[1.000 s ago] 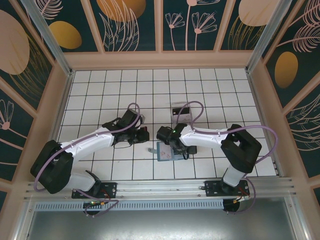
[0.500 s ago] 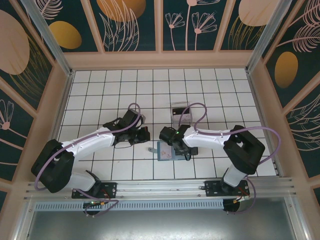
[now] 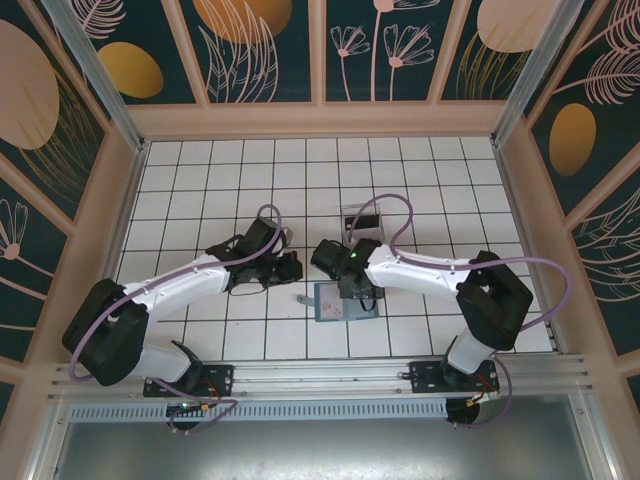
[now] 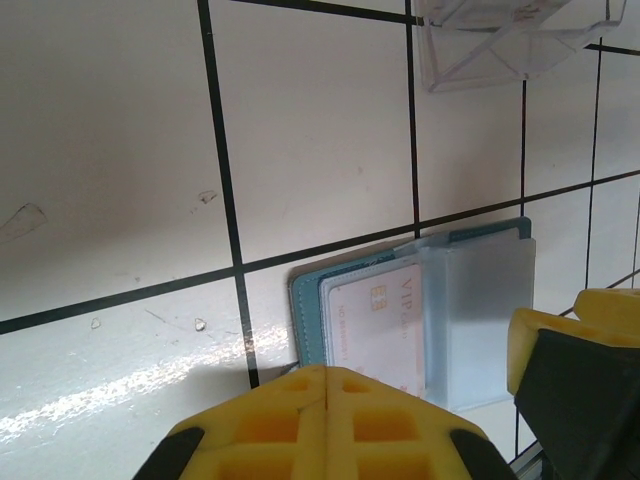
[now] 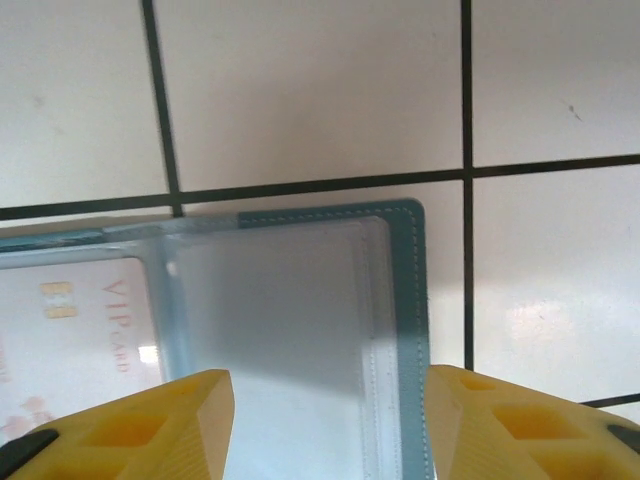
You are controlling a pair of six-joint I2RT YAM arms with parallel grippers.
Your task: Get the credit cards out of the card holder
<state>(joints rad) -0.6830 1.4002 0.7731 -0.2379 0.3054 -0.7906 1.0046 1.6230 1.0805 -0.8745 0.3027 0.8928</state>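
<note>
The teal card holder (image 3: 330, 303) lies open and flat on the white tiles between the arms. In the left wrist view its teal edge (image 4: 305, 325) frames a pale card (image 4: 385, 320) printed "VIP" that sits under a clear sleeve. The same card (image 5: 80, 330) shows at the left of the right wrist view. My right gripper (image 5: 325, 430) is open just over the card holder's right panel (image 5: 408, 300), one yellow finger on each side of it. My left gripper (image 4: 325, 400) is shut and empty, just left of the holder (image 3: 295, 268). A dark card shows in the clear tray beyond the holder.
A clear plastic tray (image 3: 362, 222) stands one tile beyond the holder, and its corner (image 4: 510, 30) shows in the left wrist view. The right gripper's yellow finger (image 4: 590, 340) juts in beside the holder. Tall walls ring the tiled floor.
The right arm's wrist has swung a little farther from the bases and its jaws have narrowed slightly over the holder. The left arm has hardly moved.
</note>
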